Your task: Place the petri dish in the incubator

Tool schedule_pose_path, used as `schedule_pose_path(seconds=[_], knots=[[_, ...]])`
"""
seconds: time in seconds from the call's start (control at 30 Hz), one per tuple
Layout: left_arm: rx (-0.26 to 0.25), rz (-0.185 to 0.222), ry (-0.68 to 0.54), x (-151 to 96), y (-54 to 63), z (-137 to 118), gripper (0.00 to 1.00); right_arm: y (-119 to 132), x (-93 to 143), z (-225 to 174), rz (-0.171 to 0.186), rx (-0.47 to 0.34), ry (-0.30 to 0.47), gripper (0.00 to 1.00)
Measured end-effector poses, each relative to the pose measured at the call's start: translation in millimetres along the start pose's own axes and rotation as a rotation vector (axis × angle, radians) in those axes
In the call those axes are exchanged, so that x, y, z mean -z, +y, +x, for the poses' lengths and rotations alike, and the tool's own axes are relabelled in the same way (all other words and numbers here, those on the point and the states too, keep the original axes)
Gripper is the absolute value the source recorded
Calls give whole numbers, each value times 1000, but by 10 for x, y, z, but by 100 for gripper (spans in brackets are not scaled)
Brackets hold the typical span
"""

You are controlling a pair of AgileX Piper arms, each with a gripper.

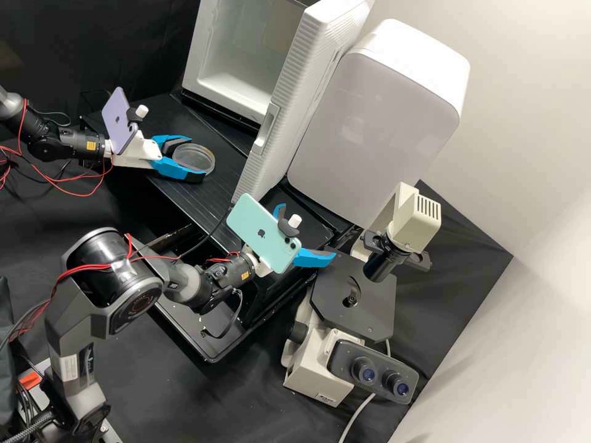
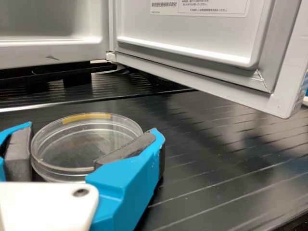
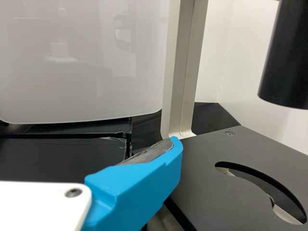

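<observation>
Between my left jaws, clamped on its rim, sits the petri dish (image 2: 82,142), low on the ribbed desk (image 2: 231,144). Just ahead of them the incubator (image 1: 234,43) stands open. Gripping looks done; carrying it inside remains. My right jaws hang apart beside the microscope stage (image 3: 240,163).

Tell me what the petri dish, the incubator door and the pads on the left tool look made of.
Petri dish: clear, glossy plastic or possibly glass; the dark bench shows through it. Incubator door: white moulded plastic, smooth semi-gloss, soft highlights along its ridges. Left tool pads: dark grey, matt, probably rubber or foam.
</observation>
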Motion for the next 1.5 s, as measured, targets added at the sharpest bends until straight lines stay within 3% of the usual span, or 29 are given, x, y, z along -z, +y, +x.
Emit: schedule_pose_path(seconds=[0.5,0.7,0.9,1.13,1.43,1.5], knots=[[-4,15,5,-2,23,-13,0,0,0,0,0,0,0,100],[22,13,10,-20,75,-67,0,0,0,0,0,0,0,100],[17,19,4,-56,217,-166,0,0,0,0,0,0,0,100],[-74,61,-52,-168,509,-278,0,0,0,0,0,0,0,100],[-137,78,-78,-245,718,-302,0,0,0,0,0,0,0,100],[-145,97,-70,-251,757,-273,0,0,0,0,0,0,0,100]])
